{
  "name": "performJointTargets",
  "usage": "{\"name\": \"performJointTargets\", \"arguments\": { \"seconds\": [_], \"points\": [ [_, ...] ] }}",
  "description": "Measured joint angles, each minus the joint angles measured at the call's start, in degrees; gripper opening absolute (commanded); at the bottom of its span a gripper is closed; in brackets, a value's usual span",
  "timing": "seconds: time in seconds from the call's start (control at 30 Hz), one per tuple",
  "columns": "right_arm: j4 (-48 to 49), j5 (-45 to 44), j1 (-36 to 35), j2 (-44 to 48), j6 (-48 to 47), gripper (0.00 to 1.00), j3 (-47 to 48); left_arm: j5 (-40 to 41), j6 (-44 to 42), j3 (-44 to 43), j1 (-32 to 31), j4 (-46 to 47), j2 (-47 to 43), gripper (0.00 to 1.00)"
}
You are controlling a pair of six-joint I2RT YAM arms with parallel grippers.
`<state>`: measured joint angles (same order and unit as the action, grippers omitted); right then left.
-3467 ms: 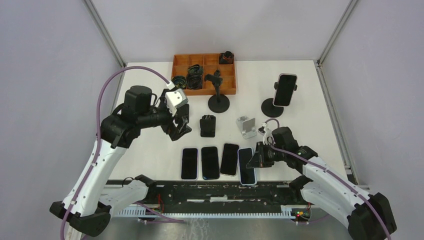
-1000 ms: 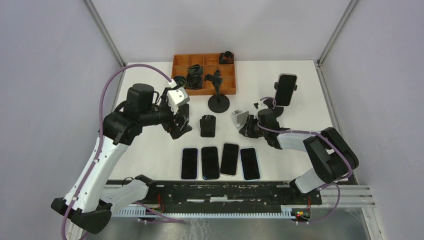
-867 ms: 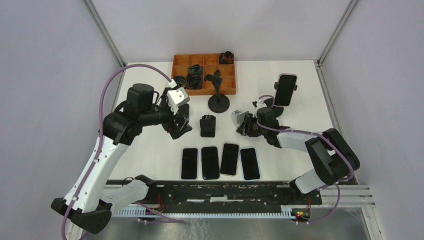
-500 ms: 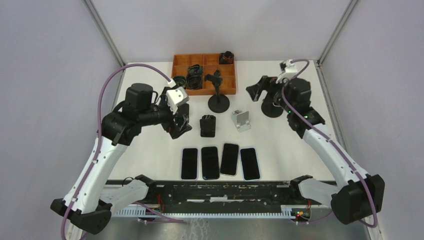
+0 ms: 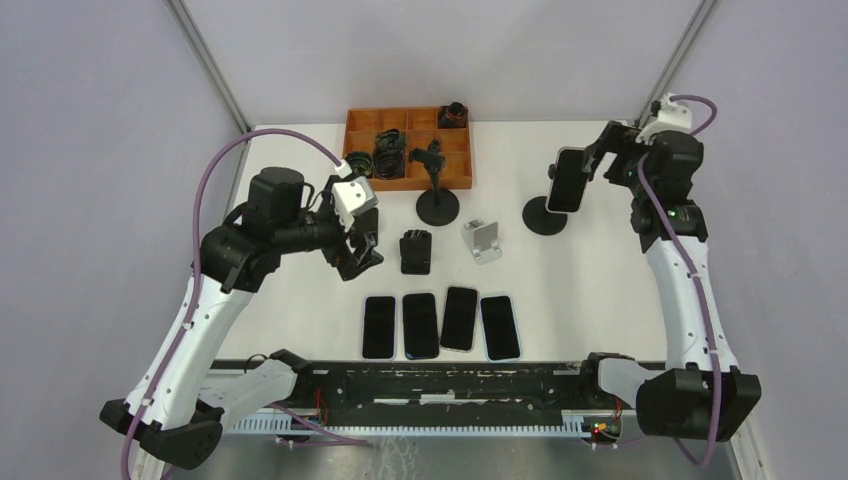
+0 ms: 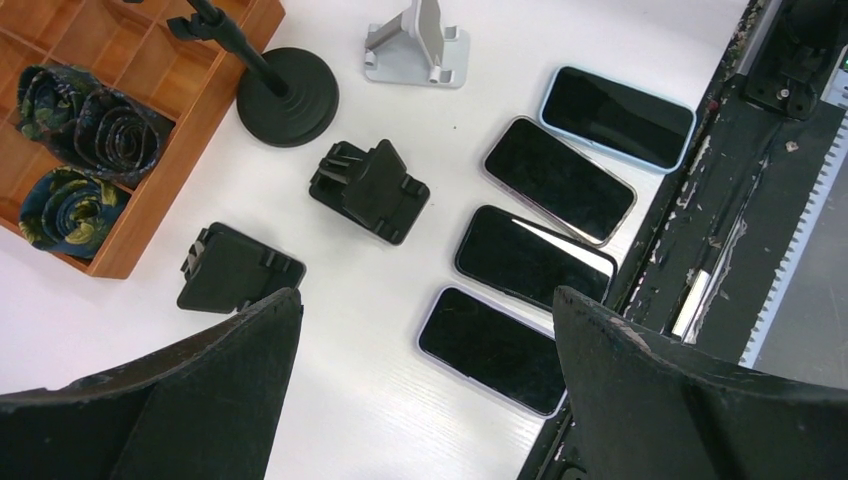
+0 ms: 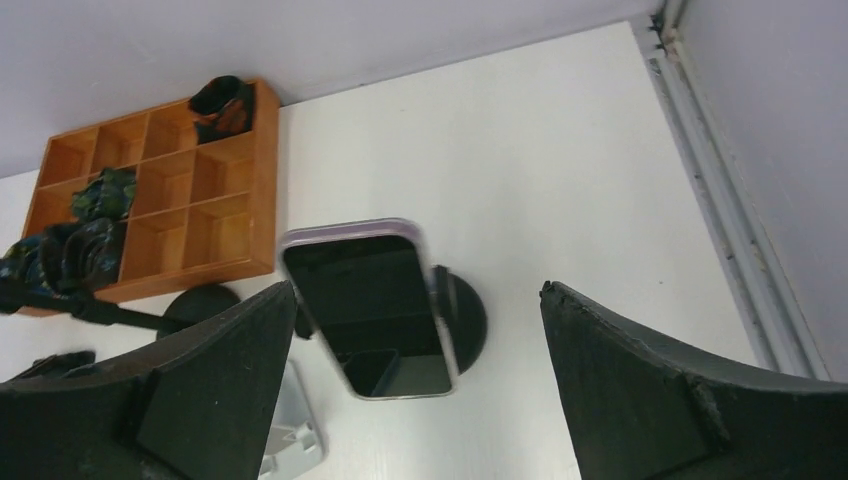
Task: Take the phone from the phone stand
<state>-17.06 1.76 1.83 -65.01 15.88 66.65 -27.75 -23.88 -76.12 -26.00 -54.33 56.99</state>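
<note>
Fingers on my right arm (image 7: 200,400) stand wide apart and hold nothing. In the wrist view the phone (image 7: 368,305) shows in the gap between them, beyond their tips. That phone sits upright in its phone stand (image 5: 545,215), whose round black base rests on the worktop (image 5: 590,290) at the upper right of the overhead frame, with my right arm just to the right of it. I cannot tell whether any finger touches the phone. On my other arm the left fingers (image 6: 150,400) are also spread wide and empty, hovering left of centre above two black folded holders (image 6: 370,190). Four dark phones (image 5: 440,322) lie flat in a row at lower centre. A wooden tray (image 5: 455,183) sits at upper centre, an empty black stand (image 5: 437,205) just below it and a silver stand (image 5: 482,240) nearby.
</note>
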Motion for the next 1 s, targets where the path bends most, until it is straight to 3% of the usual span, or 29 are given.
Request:
{"name": "performJointTargets", "arguments": {
  "seconds": [0.2,0.5,0.77,1.0],
  "points": [
    [2.0,9.7,8.6,-2.9,1.3,0.98,-1.4,-1.4,-1.0,0.0,0.0,0.0,0.0,1.00],
    [10.9,22.9,10.9,-11.3,4.1,0.98,-7.4,-2.3,-1.5,0.0,0.0,-1.0,0.0,1.00],
    [25.0,32.9,11.4,-14.2,10.4,0.98,-13.5,-2.5,-1.5,-1.3,0.0,-1.6,0.3,1.00],
    [34.6,36.7,10.7,-13.5,16.9,0.87,-19.4,-2.5,-1.6,-1.9,0.0,-2.0,0.7,1.00]
  ]
}}
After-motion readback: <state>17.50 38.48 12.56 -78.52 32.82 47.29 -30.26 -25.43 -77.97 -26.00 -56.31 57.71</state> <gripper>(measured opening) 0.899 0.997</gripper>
